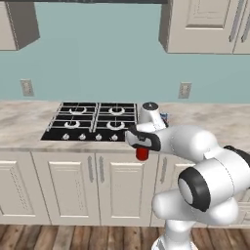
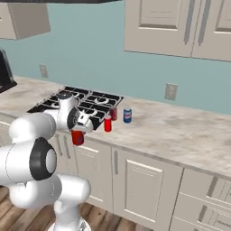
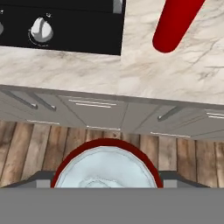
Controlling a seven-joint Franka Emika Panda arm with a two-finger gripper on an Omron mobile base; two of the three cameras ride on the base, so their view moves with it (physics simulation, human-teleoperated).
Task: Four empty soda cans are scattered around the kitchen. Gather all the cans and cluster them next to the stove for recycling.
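Pale marble-look counter [image 2: 180, 131] carried the black stove [image 1: 93, 121], and beside its right edge stood two red cans [image 2: 108, 123] and a blue can [image 2: 127, 115], clustered there for recycling. At about seven o'clock from them the gripper [image 2: 77, 133] hung in front of the counter's edge, clamped on a fourth red can [image 1: 142, 153], probably carrying it up to join the group.
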